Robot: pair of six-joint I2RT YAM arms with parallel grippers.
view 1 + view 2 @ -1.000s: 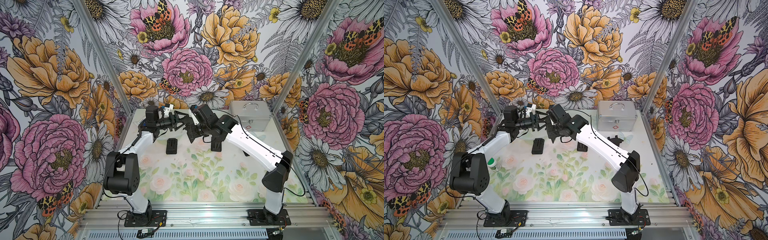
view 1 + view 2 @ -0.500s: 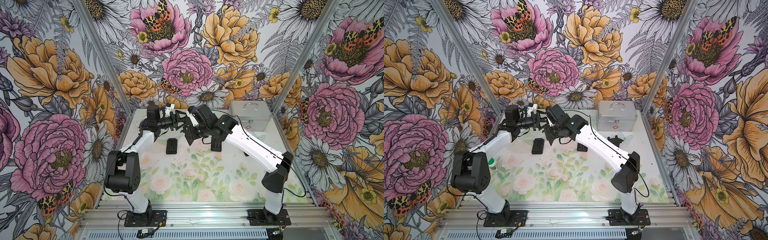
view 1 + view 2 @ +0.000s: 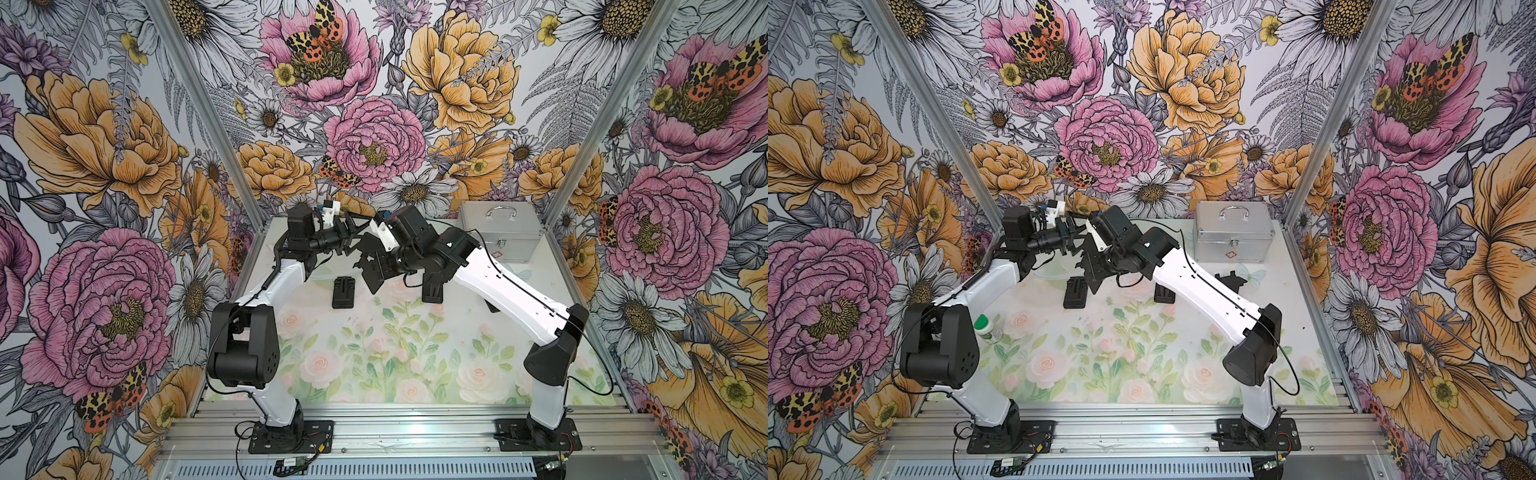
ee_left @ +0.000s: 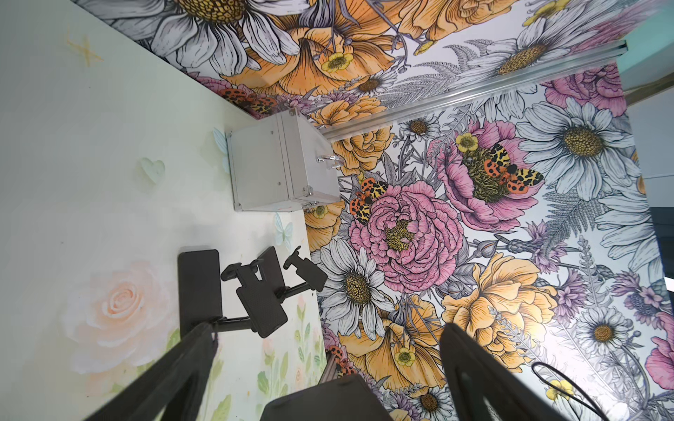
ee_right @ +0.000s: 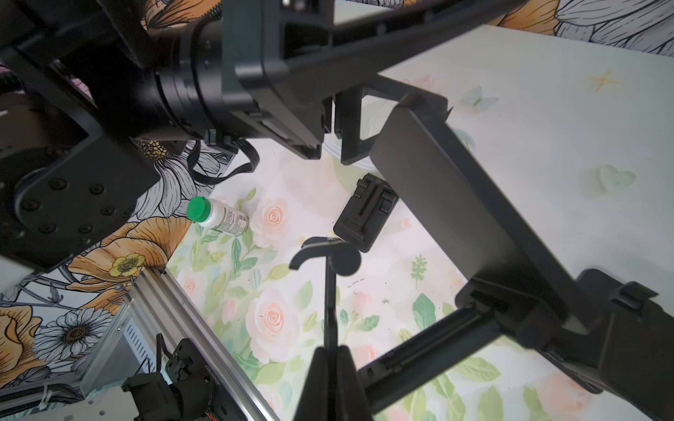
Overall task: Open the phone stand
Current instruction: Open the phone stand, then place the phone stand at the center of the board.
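My right gripper (image 5: 330,351) is shut on a thin edge of the black phone stand (image 5: 456,204), holding it above the table's back left part. In both top views the stand (image 3: 372,275) (image 3: 1095,277) hangs tilted between the two wrists. My left gripper (image 4: 326,330) faces it, open, its fingers (image 4: 175,364) spread wide. One black plate of the stand (image 4: 321,397) lies between them, touching neither. In a top view the left gripper (image 3: 353,232) sits just behind the right gripper (image 3: 368,257).
A folded black stand (image 3: 343,292) lies on the mat under the grippers. Two unfolded stands (image 4: 260,302) (image 3: 1231,278) stand further right. A silver case (image 3: 500,232) is at the back right. A green-capped bottle (image 3: 986,328) lies by the left arm.
My left gripper's jaws have spread wide and let go of the stand's plate. My right gripper still holds the stand at about the same place.
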